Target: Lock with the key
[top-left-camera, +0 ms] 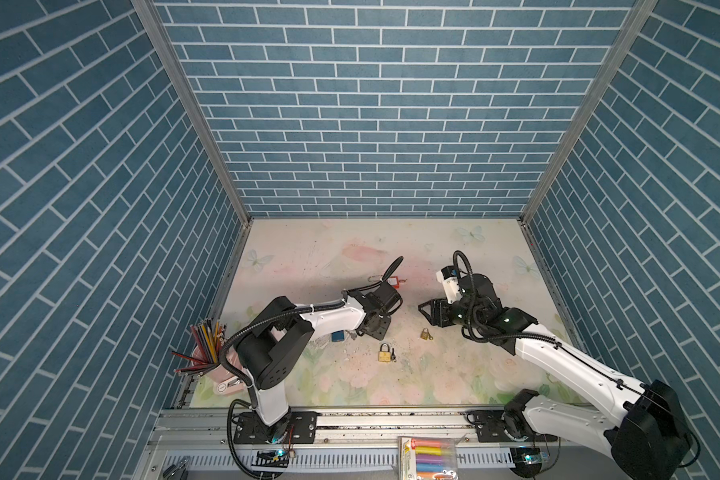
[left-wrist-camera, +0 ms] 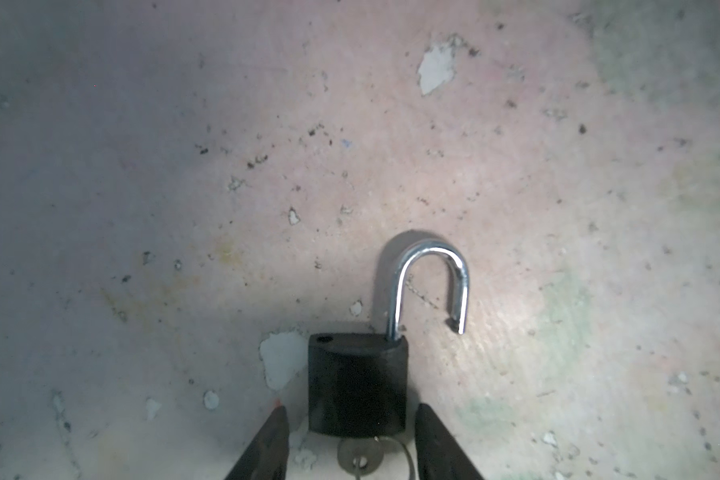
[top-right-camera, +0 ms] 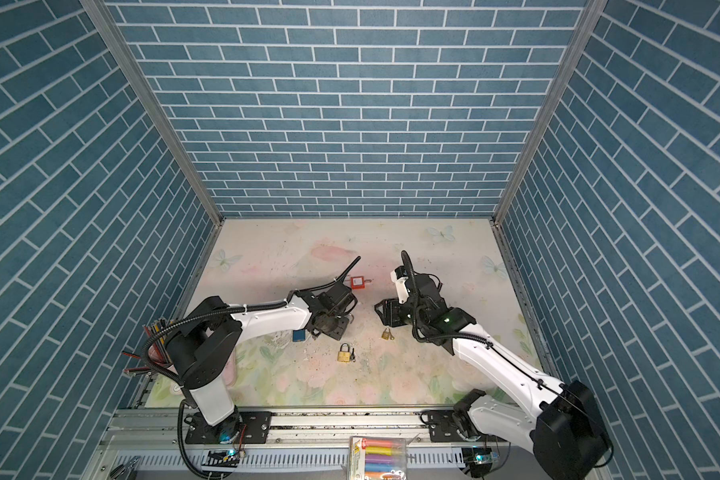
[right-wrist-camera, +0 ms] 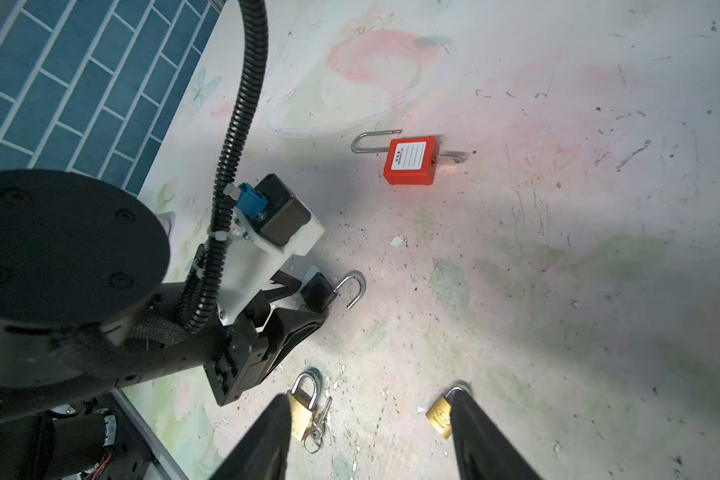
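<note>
Padlock [left-wrist-camera: 357, 384] between left tool [left-wrist-camera: 352, 408] jaws

On the desk [top-left-camera: 308, 257], an open-shackle padlock [left-wrist-camera: 356, 386] lies between the fingers [left-wrist-camera: 267, 449] of the left end effector [left-wrist-camera: 352, 411], a key [left-wrist-camera: 360, 457] at its base. Behind it lies a long-shackle padlock [top-left-camera: 395, 282]. In front lies a padlock with keys [top-left-camera: 385, 352], and right of that a smaller padlock [top-left-camera: 425, 333], near the right end effector [top-left-camera: 425, 313]. A pencil cup [top-left-camera: 206, 353] stands at the desk's left edge.
</note>
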Controlling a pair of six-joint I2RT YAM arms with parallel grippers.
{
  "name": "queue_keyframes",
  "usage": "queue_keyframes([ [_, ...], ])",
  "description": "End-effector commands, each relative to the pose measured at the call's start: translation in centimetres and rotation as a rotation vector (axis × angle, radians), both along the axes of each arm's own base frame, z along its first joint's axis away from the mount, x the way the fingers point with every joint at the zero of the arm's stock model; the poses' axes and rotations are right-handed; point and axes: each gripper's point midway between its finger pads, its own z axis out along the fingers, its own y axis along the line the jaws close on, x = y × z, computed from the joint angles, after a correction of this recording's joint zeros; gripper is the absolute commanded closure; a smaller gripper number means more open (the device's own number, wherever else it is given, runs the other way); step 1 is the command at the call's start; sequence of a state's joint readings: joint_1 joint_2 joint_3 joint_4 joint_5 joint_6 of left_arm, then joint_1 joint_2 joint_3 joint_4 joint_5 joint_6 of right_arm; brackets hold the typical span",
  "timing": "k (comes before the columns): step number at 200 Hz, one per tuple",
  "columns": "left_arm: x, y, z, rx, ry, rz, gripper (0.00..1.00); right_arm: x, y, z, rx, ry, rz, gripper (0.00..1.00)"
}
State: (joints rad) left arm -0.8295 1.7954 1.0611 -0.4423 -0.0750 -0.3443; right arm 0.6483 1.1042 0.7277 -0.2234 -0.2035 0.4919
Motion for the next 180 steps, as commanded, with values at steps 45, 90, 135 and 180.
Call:
queue_keyframes([
  [45, 0.5, 0.1, -1.0, 0.025, 0.008, -0.011, 0.51, 0.5, 0.3, 0.4, 0.011, -0.012, 0.007, 0.39],
  [90, 0.8, 0.5, -1.2, 0.04, 0.008, -0.012, 0.58, 0.5, 0.1, 0.4, 0.005, -0.012, 0.003, 0.38],
  [135, 0.4, 0.4, -0.6, 0.023, -0.016, -0.032, 0.84, 1.1, -0.3, 0.8, 0.022, -0.007, -0.02, 0.39],
  [180, 1.2, -3.3, 5.9, -0.129, -0.217, -0.226, 0.92, 1.9, -1.4, 3.5, 0.115, 0.012, -0.018, 0.39],
])
